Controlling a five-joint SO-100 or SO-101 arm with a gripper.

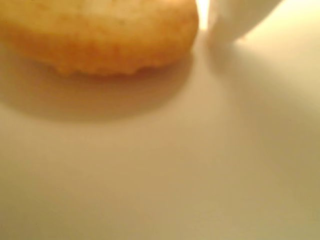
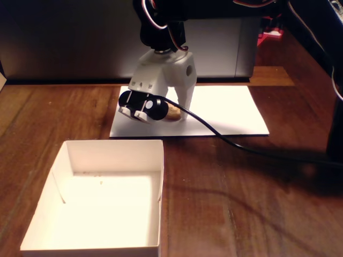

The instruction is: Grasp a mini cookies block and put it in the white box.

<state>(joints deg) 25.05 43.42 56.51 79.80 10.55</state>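
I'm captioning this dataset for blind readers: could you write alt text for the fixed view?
A white robot gripper is lowered onto a white paper sheet on a wooden table, its fingers around a small golden-brown cookie. In front sits a shallow, open white box, holding only a few crumbs. A black cable trails to the right.

A round, flattish golden-brown cookie (image 1: pixel 97 35) is filling the upper left of the wrist view, lying on a smooth, pale paper-like surface (image 1: pixel 165 170) and casting a soft shadow below and to its left. Its lower edge is looking crumbly and slightly ragged. Just beside its right edge, a white plastic gripper finger (image 1: pixel 235 20) is reaching down from the top, its tip resting at the surface, with a narrow bright gap showing between them. Everything is appearing blurred.
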